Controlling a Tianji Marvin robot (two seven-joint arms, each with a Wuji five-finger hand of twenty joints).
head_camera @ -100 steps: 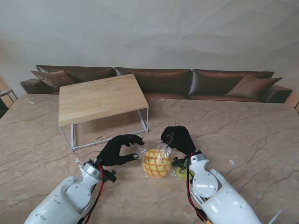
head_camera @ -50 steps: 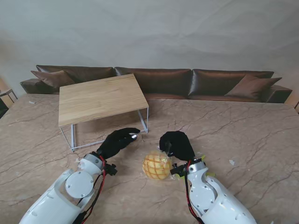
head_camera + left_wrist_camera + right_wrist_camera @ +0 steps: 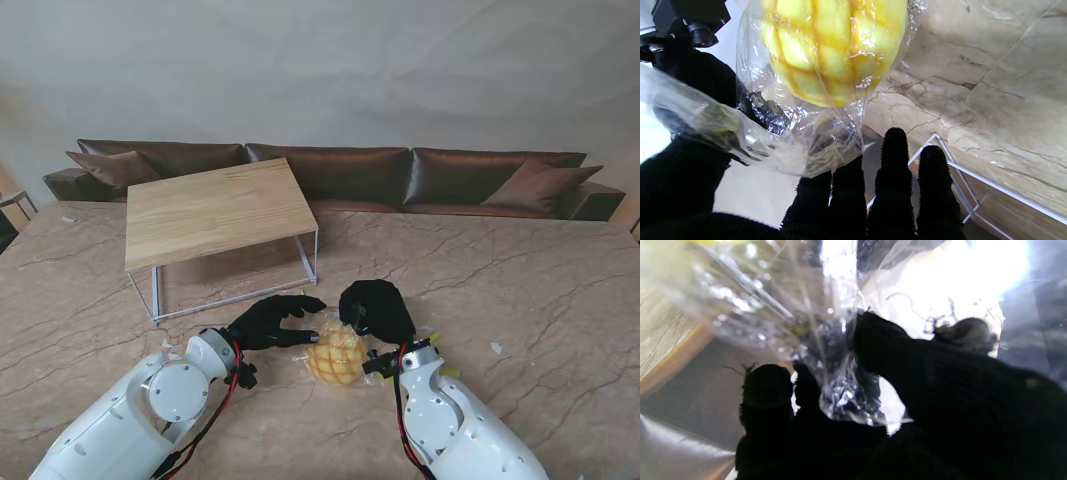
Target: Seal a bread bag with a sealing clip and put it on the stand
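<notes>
Right hand (image 3: 375, 308): low centre of the stand view, fingers pinched on the clear neck of the bread bag (image 3: 336, 352); its wrist view shows crumpled film (image 3: 843, 396) caught between black fingers.
Left hand (image 3: 268, 322): fingers spread, holding nothing, tips at the bag's left edge.
Bread bag: on the marble table (image 3: 520, 290), yellow scored bun inside.
Wooden stand (image 3: 215, 210): upper left, well apart.
Sofa (image 3: 330, 170): farthest, along the wall.

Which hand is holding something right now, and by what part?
The right hand pinches the bread bag by its gathered clear neck. The left hand reaches toward the bag; its fingers look spread, no grip visible.
</notes>
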